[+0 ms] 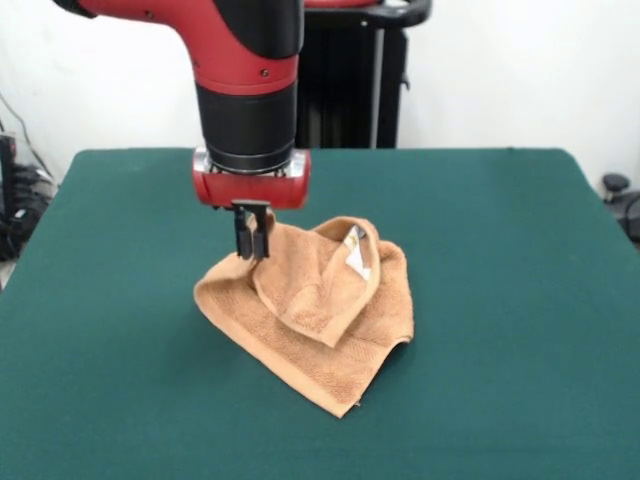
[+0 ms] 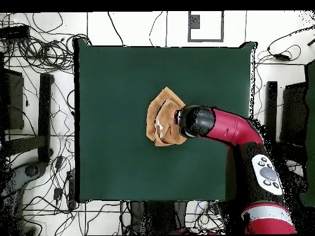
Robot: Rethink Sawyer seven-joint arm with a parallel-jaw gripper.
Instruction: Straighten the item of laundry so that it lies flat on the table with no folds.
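Orange-tan towel (image 1: 320,320) crumpled, gripper (image 1: 252,243) pinching its edge, green table (image 1: 500,300)

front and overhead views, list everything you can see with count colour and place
hand towel: one, light orange-tan, crumpled and folded over itself near the middle of the table, a white label showing on the upturned fold
table: one, dark green cloth top, fills most of the front view
cables: many, dark, strewn on the light floor round the table in the overhead view
black stand: one, behind the table's far edge in the front view
arm: one, red and black, reaching over the table to the towel
hand: one, black fingers close together at the towel's upper left edge; whether cloth is pinched between them cannot be told
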